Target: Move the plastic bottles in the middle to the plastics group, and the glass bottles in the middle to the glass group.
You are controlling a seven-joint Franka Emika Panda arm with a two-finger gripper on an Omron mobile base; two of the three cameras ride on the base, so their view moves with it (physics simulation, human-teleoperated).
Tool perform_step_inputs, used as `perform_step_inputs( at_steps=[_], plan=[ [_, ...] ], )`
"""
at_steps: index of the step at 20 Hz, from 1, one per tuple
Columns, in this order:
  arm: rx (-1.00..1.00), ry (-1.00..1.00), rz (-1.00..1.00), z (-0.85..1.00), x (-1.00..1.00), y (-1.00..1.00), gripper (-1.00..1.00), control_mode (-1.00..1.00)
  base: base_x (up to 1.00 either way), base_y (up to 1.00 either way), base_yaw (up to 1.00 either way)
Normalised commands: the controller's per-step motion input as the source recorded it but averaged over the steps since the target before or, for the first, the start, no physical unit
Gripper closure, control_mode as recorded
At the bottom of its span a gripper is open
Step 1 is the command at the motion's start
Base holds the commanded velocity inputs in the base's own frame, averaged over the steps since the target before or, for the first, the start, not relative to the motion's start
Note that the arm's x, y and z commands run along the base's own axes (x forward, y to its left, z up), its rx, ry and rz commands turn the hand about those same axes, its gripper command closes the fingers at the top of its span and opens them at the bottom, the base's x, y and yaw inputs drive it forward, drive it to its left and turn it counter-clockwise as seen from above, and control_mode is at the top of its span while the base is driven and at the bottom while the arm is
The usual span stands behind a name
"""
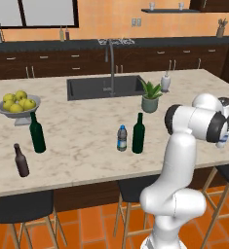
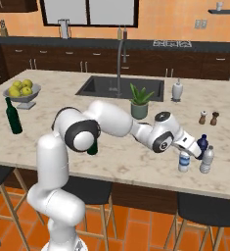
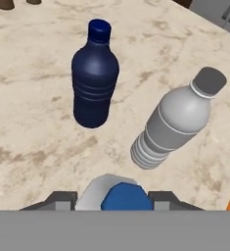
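On the bench (image 1: 86,126), a brown bottle (image 1: 21,160) and green bottle (image 1: 36,133) are standing at nine o'clock; a blue-capped water bottle (image 1: 122,138) and second green bottle (image 1: 138,134) are waiting mid-bench, the arm partly hiding the latter in the right base view. At three o'clock, the hand (image 2: 187,153) is gripping a blue-capped water bottle (image 2: 184,161), standing just beside the deep-blue bottle (image 3: 94,78) and pale bottle (image 3: 177,120); the hand view shows that pair apart, with salt and pepper shakers (image 2: 208,118) behind.

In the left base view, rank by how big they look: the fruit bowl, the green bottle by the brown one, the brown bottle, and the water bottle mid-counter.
1. Fruit bowl, widest.
2. Green bottle, tallest of the bottles.
3. Brown bottle.
4. Water bottle.
The last two look close; the brown bottle sits nearer the camera, so that order is unsure.
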Motion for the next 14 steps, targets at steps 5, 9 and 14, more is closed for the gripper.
perform_step_inputs(
  at_steps=[5,9,14],
  plan=[
    [-0.03,-0.01,0.00,-0.21,0.00,-0.08,-1.00,-1.00,0.00,0.00,0.00],
    [0.00,-0.18,0.01,0.15,-0.01,0.00,-1.00,-1.00,0.00,0.00,0.00],
    [0.00,-0.19,0.01,0.39,-0.23,0.00,-1.00,-1.00,0.00,0.00,0.00]
  ],
)
